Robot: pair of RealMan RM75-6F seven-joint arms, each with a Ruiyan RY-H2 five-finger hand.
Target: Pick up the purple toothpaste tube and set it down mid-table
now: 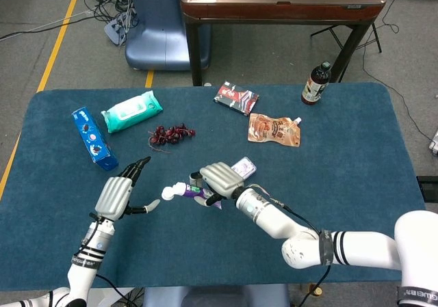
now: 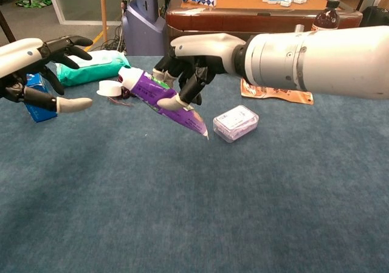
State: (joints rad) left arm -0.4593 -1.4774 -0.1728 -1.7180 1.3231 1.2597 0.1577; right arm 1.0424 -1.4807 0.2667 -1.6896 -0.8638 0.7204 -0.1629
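My right hand (image 1: 217, 178) (image 2: 194, 60) grips the purple toothpaste tube (image 2: 159, 96) (image 1: 194, 191) around its middle and holds it above the blue tabletop, tilted, with its white cap (image 2: 110, 89) (image 1: 169, 192) toward the left and its flat end pointing down to the right. My left hand (image 1: 118, 196) (image 2: 33, 63) hovers open just left of the cap, fingers spread, holding nothing.
A small clear box (image 2: 236, 122) (image 1: 243, 167) lies just right of the tube. Further back sit dark grapes (image 1: 171, 135), a teal wipes pack (image 1: 131, 111), a blue box (image 1: 94, 138), a brown pouch (image 1: 274, 129), a red packet (image 1: 236, 98) and a bottle (image 1: 315, 83).
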